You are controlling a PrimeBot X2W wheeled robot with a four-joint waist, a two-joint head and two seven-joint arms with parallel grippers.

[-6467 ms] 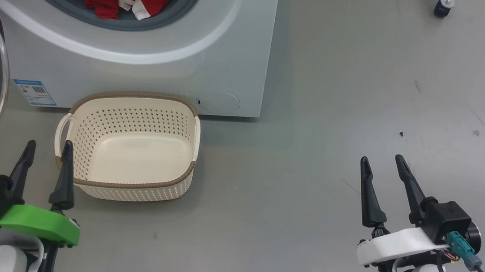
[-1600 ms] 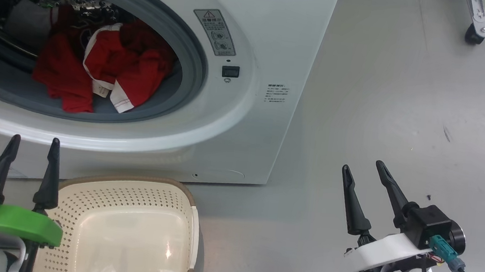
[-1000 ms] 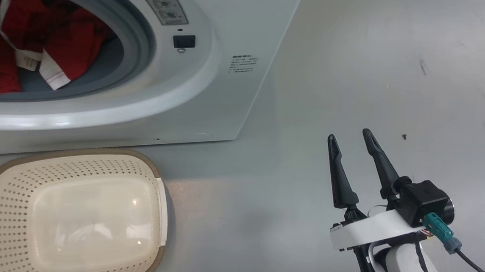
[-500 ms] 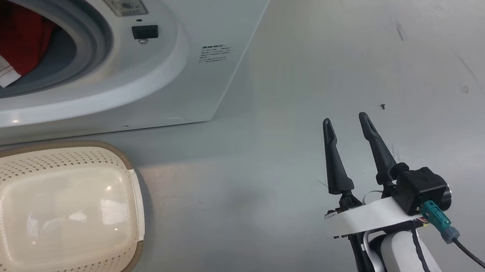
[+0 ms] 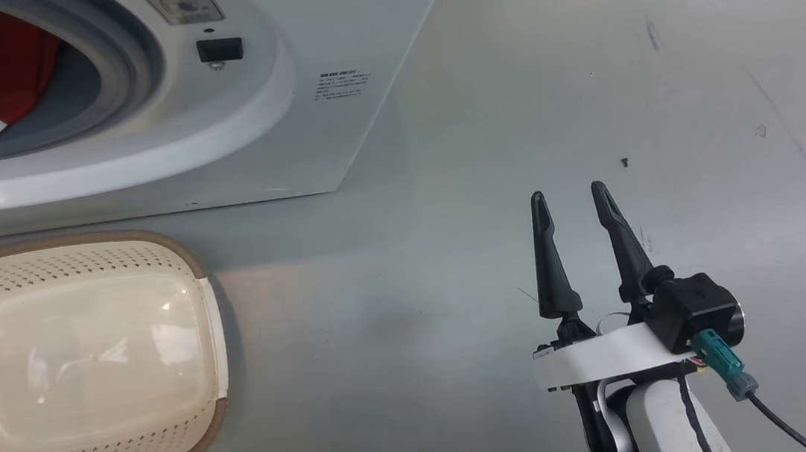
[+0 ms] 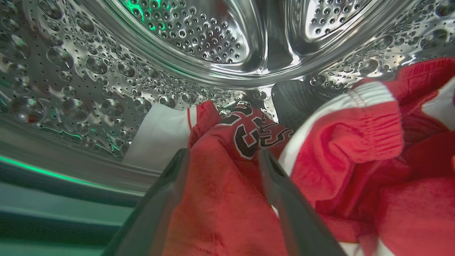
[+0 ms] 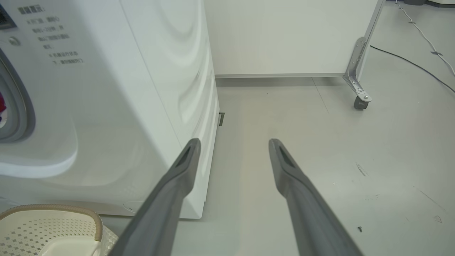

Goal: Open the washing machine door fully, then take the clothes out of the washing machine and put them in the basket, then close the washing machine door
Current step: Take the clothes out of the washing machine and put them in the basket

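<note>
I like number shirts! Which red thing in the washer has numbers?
The red jersey between the fingers of the left gripper, with dark numerals. The red piece beside it shows only white trim.

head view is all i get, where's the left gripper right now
Observer: The left gripper is inside the drum, over the clothes.
Operator: open or shut
Observer: Open, with a red fold lying between its fingers; nothing is gripped yet.
Operator: which piece is that
Observer: The jersey; its dark numerals sit just past the fingertips.
</note>
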